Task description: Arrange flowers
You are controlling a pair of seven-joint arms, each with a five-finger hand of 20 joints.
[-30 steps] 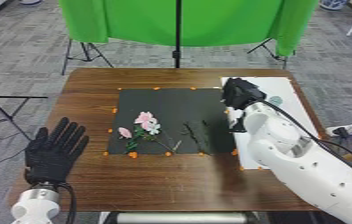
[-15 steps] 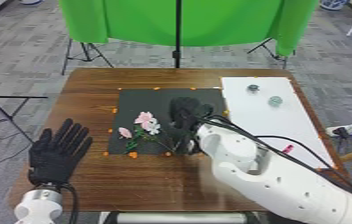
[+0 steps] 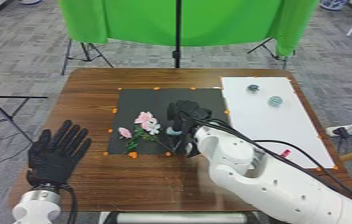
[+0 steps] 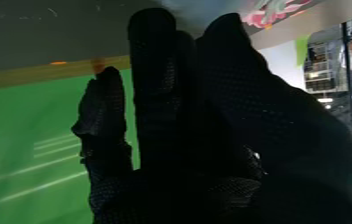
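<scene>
Probably the work is half done: pink flowers lie on the black mat, bluish pieces wait at two o'clock. Right hand is above the mat, its grip I cannot tell; left hand, at eight o'clock, is released.

The robot's right hand, in a black textured glove, spans much of the right wrist view, its fingers extended nearly straight. Past them lies a dark mat, with a small orange mark at its edge, beside a strip of brown wooden table. Green cloth hangs beyond. Pink-and-white petals show near the fingertips, apart from them.
</scene>
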